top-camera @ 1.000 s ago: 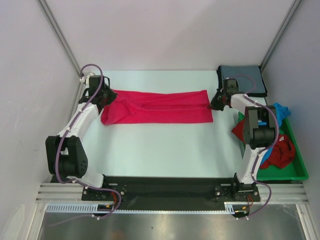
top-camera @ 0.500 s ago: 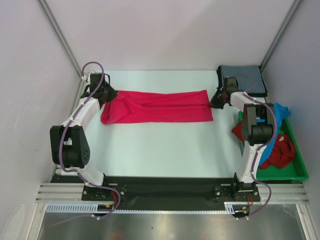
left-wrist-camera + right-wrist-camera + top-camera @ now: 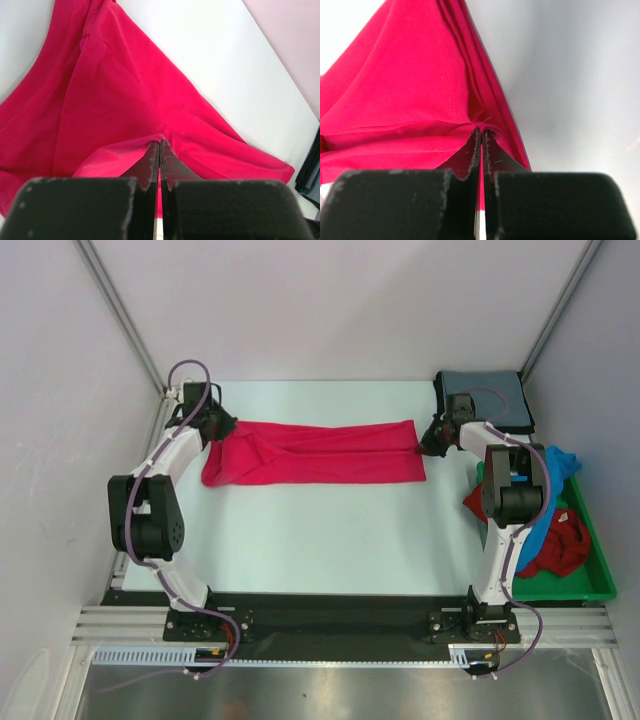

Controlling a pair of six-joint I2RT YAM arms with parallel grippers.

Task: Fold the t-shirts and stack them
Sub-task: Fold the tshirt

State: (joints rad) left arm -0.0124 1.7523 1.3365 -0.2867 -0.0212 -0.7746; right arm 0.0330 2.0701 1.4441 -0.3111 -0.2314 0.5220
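A bright pink-red t-shirt (image 3: 315,453) lies stretched in a long band across the far half of the table. My left gripper (image 3: 219,427) is shut on its left end, and the cloth (image 3: 125,105) bunches up over the closed fingertips. At the right end my right gripper (image 3: 430,445) is shut on the same shirt (image 3: 405,105). A folded grey-blue t-shirt (image 3: 497,396) lies at the far right corner. A bright blue t-shirt (image 3: 560,465) and a darker red t-shirt (image 3: 560,545) lie crumpled in the tray.
The green plastic tray (image 3: 600,580) stands along the right edge of the table, beside the right arm. White walls close in the table at the left, back and right. The near half of the table (image 3: 320,540) is bare white surface.
The left gripper has moved a little, the right gripper hardly at all, and the pink-red shirt lies almost where it was. The left arm's elbow has swung closer to the shirt. Both stay shut.
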